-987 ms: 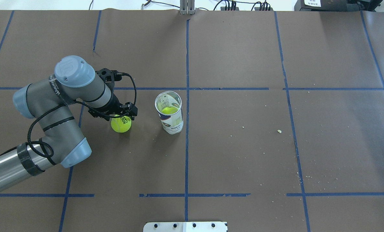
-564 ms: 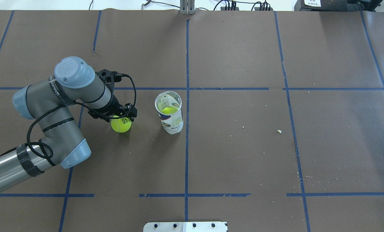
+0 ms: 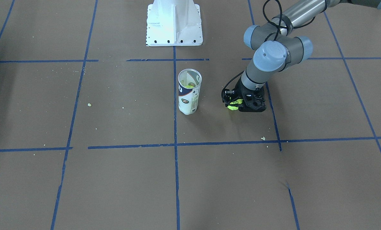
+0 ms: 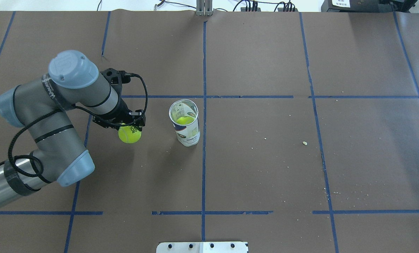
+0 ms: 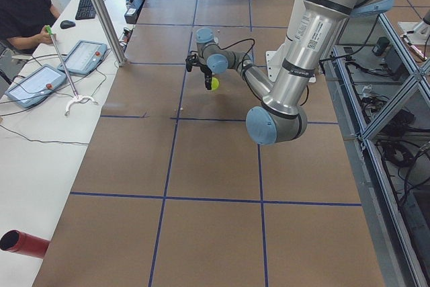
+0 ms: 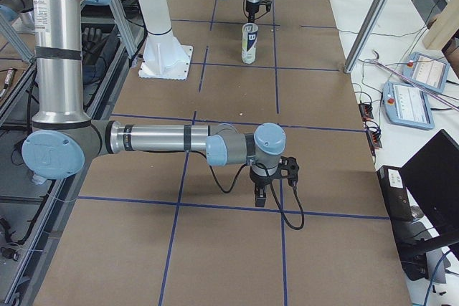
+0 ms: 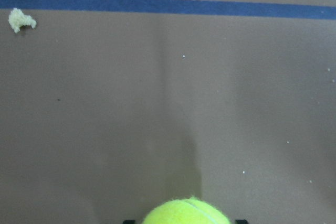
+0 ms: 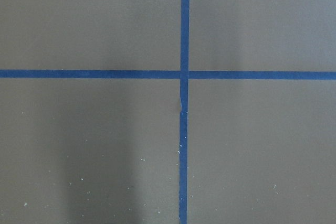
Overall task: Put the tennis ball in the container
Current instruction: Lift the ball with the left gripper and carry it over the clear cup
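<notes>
The fluorescent yellow-green tennis ball (image 4: 129, 135) with black lettering hangs just above the brown table, and my left gripper (image 4: 128, 128) is shut on it from above. The left wrist view shows the ball's top (image 7: 186, 213) at the bottom edge, with its shadow on the table. The ball (image 3: 232, 106) is partly hidden by the gripper in the front view. The container (image 4: 185, 123), a clear can with a white and navy label, stands upright to the ball's right, apart from it, with another yellow ball (image 4: 185, 120) inside. My right gripper (image 6: 268, 193) hovers low over the table far away; whether it is open I cannot tell.
A white metal pedestal (image 3: 174, 22) with bolt holes stands at the robot's side of the table. Blue tape lines cross the brown cover. Small crumbs (image 4: 304, 143) lie right of the can, and one pale crumb (image 7: 21, 20) lies near the ball.
My left arm has risen and drawn slightly left, taking the tennis ball up off the table with it. The container has not moved.
</notes>
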